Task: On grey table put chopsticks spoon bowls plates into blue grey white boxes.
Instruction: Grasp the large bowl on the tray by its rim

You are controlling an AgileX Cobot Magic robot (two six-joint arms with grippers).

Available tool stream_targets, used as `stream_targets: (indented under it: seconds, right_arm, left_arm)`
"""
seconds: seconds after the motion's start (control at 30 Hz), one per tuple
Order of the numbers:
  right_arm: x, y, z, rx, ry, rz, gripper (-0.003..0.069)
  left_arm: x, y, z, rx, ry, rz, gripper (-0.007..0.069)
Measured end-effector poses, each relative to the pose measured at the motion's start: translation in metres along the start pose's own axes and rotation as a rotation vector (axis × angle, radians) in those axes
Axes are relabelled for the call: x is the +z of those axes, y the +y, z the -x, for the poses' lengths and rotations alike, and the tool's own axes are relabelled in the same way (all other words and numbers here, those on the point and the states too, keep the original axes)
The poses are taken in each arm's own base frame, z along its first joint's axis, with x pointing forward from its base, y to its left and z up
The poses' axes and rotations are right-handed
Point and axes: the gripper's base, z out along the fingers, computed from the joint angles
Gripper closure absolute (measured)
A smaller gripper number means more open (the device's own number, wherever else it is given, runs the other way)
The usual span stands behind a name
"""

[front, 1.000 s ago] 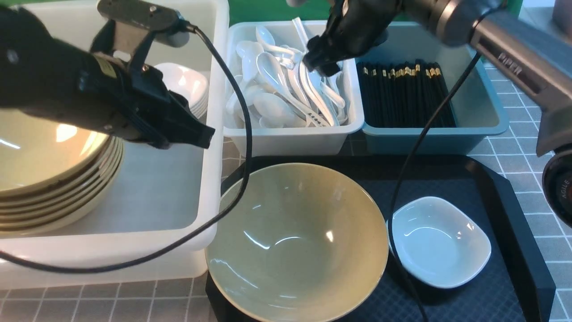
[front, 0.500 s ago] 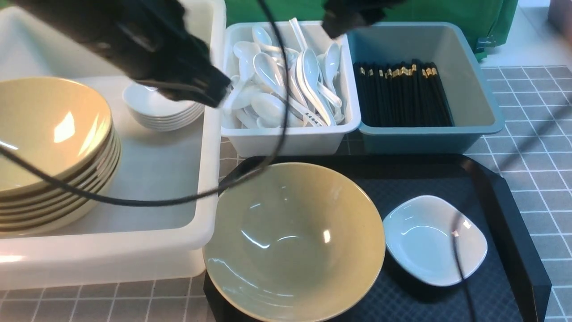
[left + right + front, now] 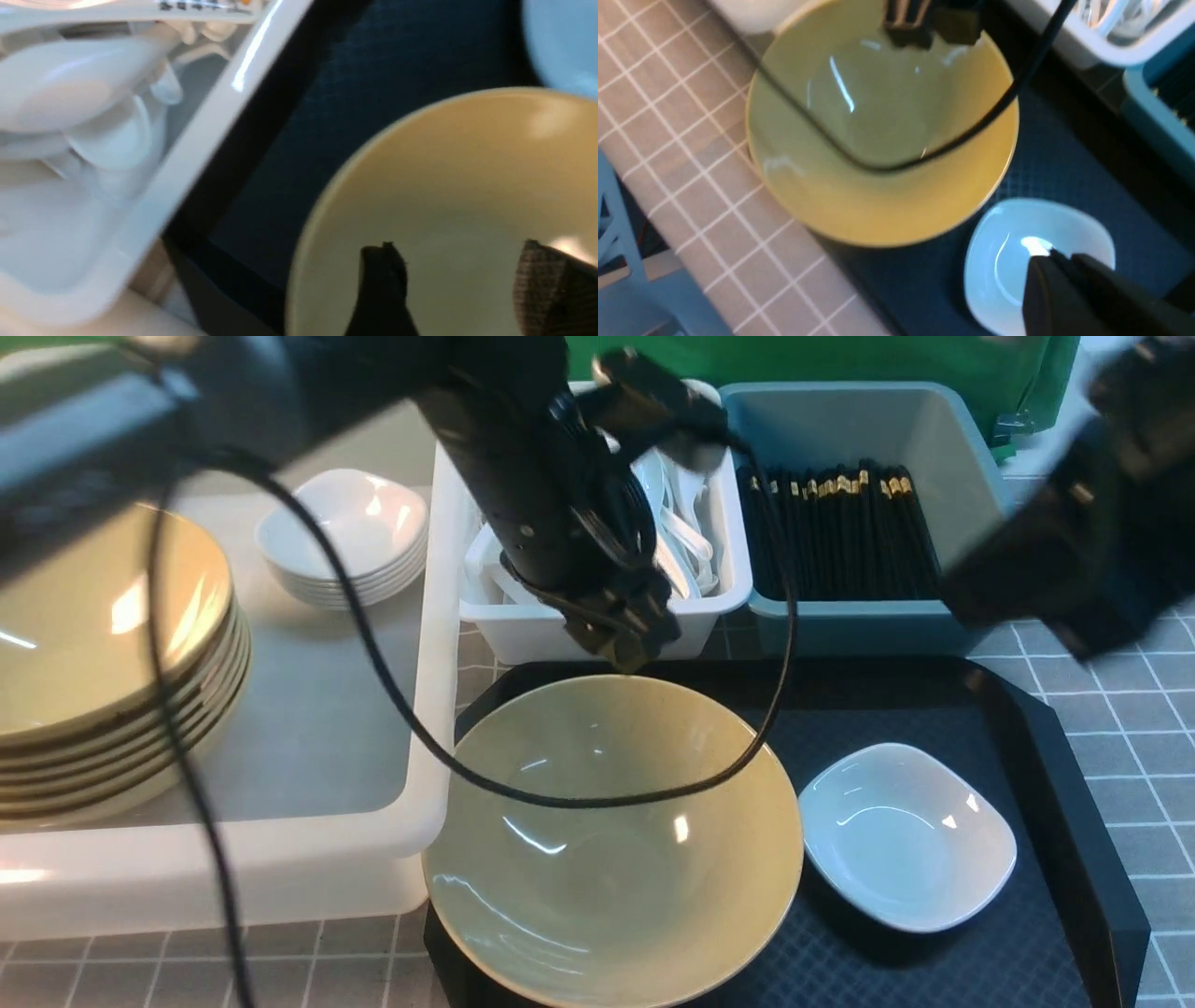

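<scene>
An olive bowl (image 3: 611,840) and a small white plate (image 3: 906,835) sit on a black tray. My left gripper (image 3: 621,635) hangs over the bowl's far rim. In the left wrist view it (image 3: 460,261) is open, with only the bowl (image 3: 467,186) showing between its fingers. My right gripper (image 3: 990,583) is blurred at the right. In the right wrist view it (image 3: 1052,256) is shut and empty above the plate (image 3: 1008,261). The large white box (image 3: 439,709) holds stacked bowls (image 3: 93,663) and plates (image 3: 341,537). Spoons (image 3: 691,541) fill the small white box (image 3: 597,635). Chopsticks (image 3: 840,532) lie in the blue box (image 3: 868,630).
The black tray (image 3: 1055,784) lies on the grey table (image 3: 1120,709), right in front of the two small boxes. The left arm's cable (image 3: 597,798) loops low over the bowl. A green backdrop stands behind the boxes.
My left arm swung from over the large white box to above the bowl's far rim, and its gripper opened. My right arm left the spoon box, moved right and shut.
</scene>
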Motion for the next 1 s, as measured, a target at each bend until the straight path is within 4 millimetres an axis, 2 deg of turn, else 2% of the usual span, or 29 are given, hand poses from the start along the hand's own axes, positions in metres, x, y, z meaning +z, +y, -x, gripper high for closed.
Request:
stream_targets:
  seconds: [0.17,0.3,0.53,0.63,0.83,1.0]
  right_arm:
    - [-0.012,0.008,-0.026,0.005,-0.009,-0.002,0.0593]
    - [-0.015,0.011,-0.041,0.009,-0.006,-0.001,0.0589]
    - [-0.008,0.012,-0.048,0.036,0.023,0.005,0.0582]
    - [-0.006,0.012,-0.05,0.038,0.032,0.006,0.058]
    - [-0.006,0.011,-0.049,0.036,0.023,0.003,0.0574]
    - [-0.006,0.01,-0.045,0.032,-0.018,-0.007,0.0566]
  left_arm:
    - [0.04,0.01,0.001,0.155,0.072,0.034,0.0243]
    - [0.066,0.012,0.001,0.198,0.097,0.021,0.0244]
    - [0.085,0.011,-0.001,0.187,0.129,-0.016,0.026]
    - [0.092,0.008,-0.004,0.172,0.164,-0.055,0.0319]
    - [0.083,0.002,-0.008,0.087,0.22,-0.131,0.0523]
    - [0.051,-0.002,-0.002,0.022,0.172,-0.126,0.0603]
